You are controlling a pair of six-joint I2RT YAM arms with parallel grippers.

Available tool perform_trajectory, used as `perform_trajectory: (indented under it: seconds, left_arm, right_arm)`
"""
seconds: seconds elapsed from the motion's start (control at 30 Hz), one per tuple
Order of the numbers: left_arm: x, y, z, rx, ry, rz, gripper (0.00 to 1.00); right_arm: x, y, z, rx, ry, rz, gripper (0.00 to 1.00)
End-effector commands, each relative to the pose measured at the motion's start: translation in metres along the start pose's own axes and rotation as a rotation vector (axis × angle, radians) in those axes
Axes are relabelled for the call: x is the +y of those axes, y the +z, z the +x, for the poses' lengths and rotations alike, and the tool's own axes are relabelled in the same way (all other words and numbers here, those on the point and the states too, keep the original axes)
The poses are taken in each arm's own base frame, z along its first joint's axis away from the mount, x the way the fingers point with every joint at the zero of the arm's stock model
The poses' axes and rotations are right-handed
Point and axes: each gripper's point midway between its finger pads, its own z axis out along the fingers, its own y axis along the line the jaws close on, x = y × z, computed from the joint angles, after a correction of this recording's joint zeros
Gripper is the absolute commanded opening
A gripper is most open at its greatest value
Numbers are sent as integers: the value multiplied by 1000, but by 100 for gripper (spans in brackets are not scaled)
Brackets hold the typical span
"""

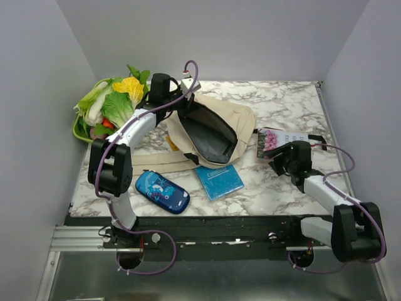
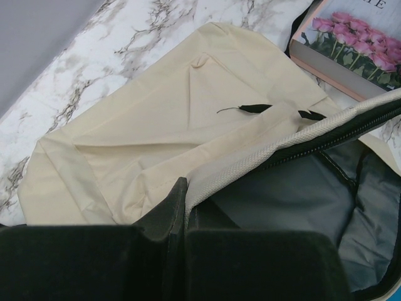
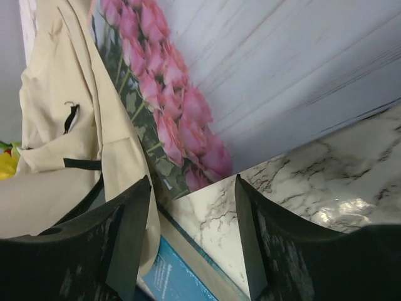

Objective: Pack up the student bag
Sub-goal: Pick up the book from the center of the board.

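While the pencil case and blue notebook lie nearest the bases, the right end effector, jaws apart, faces the rose-covered book. To its left, mid-way across the bench, lies the student bag, mouth open, long axis diagonal. The left end effector is clamped on its far rim. Vegetables sit beyond.

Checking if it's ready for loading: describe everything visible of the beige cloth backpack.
The soft beige cloth backpack lies flat on the marble-patterned tabletop, unzipped, its black-zippered mouth gaping on a grey lining, seemingly empty. Long beige straps trail leftward. The left pincer pinches its mouth rim, holding it up; a rose-covered book lies against its right side.
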Motion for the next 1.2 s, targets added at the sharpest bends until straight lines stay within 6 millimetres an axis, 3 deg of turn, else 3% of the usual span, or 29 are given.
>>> perform_trajectory:
  seconds: [0.0, 0.07, 0.3, 0.6, 1.17]
  left_arm:
    - [-2, -13, -26, -47, 44, -2, 0]
    - [-1, -13, -24, -43, 47, -6, 0]
    - [1, -12, -22, -35, 44, -8, 0]
    - [1, -13, -20, -25, 48, -8, 0]
    - [-2, -18, -11, -11, 33, -8, 0]
  right_arm:
    - [28, 5, 31, 130, 55, -158, 64]
    - [30, 7, 40, 146, 64, -154, 64]
    - [36, 18, 40, 113, 109, -155, 60]
    - [21, 32, 36, 54, 183, -32, 42]
    - [-3, 14, 25, -35, 89, 1, 11]
